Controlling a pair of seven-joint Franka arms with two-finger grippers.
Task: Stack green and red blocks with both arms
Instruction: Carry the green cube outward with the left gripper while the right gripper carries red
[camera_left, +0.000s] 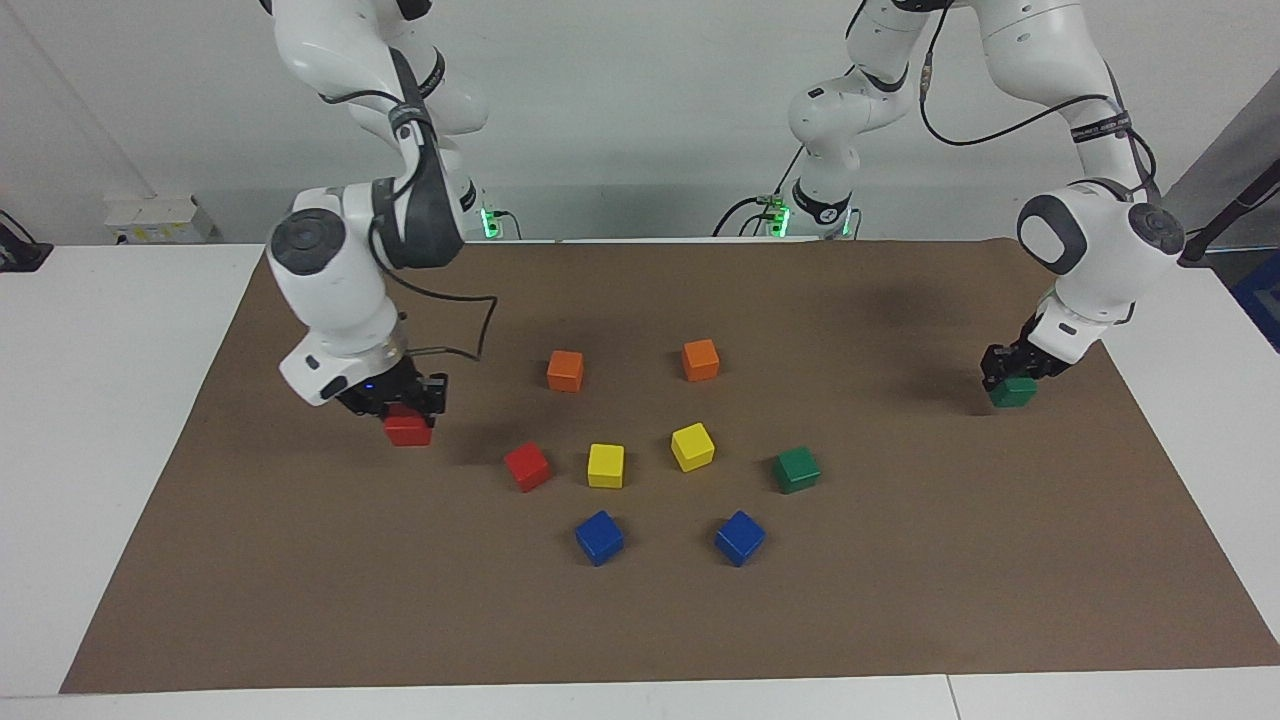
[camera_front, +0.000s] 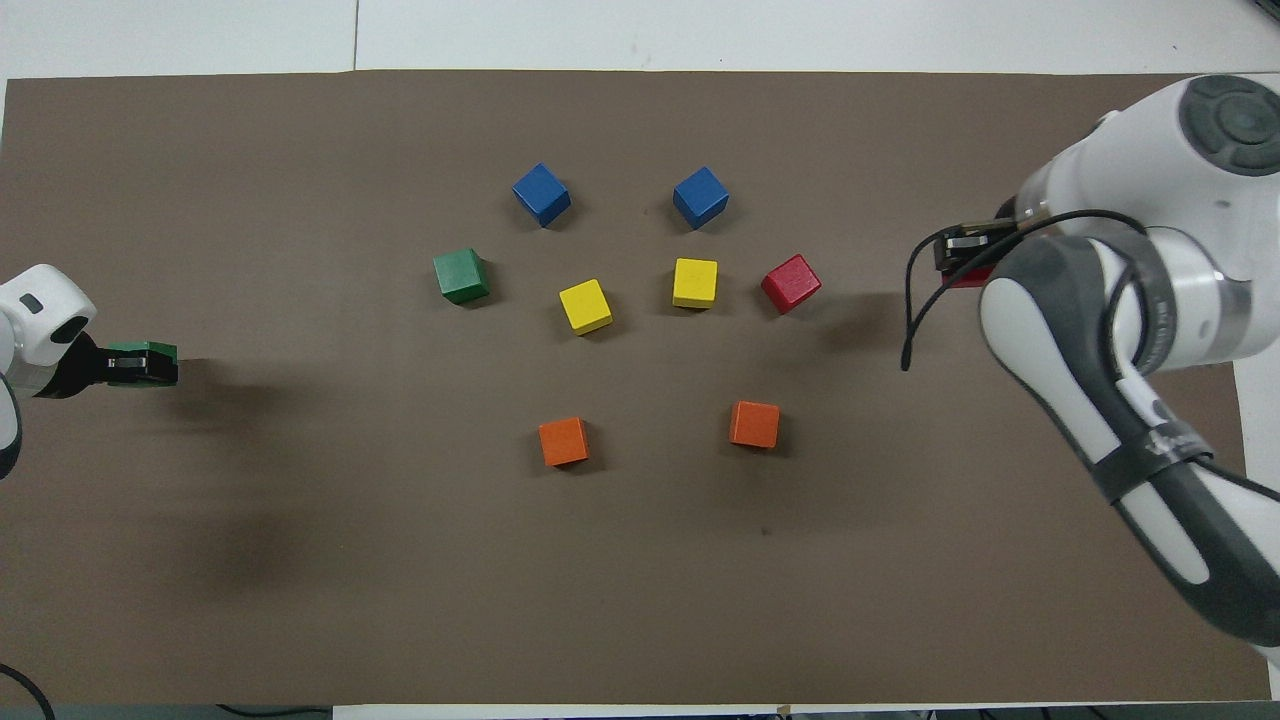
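My right gripper (camera_left: 408, 398) is well above the right arm's end of the brown mat (camera_left: 640, 620), fingers closed around a red block (camera_left: 408, 431). My left gripper (camera_left: 1012, 372) is low above the left arm's end, fingers closed on a green block (camera_left: 1013, 392). Both blocks are lifted off the mat.

The second red block (camera_left: 527, 466) sits loose beside the yellow blocks (camera_left: 605, 465), toward the right arm's end. The second green block (camera_left: 797, 469) sits loose toward the left arm's end. Orange blocks (camera_left: 565, 370) are nearer the robots; blue blocks (camera_left: 599, 537) are farthest from them.

My read: each arm works the colour on its own side, so the reaches don't cross. Each held block is well apart from its loose match, so no stack is built yet.

The facing view shows both grippers above the mat and the blocks poking out beneath the fingers. In the overhead view the right arm's body hides nearly all of the held red block (camera_front: 968, 276), leaving only a sliver. There the held green block (camera_front: 142, 362) shows clearly between the left fingers. The overhead view gives the layout best: loose red (camera_front: 791, 283), loose green (camera_front: 461, 275).
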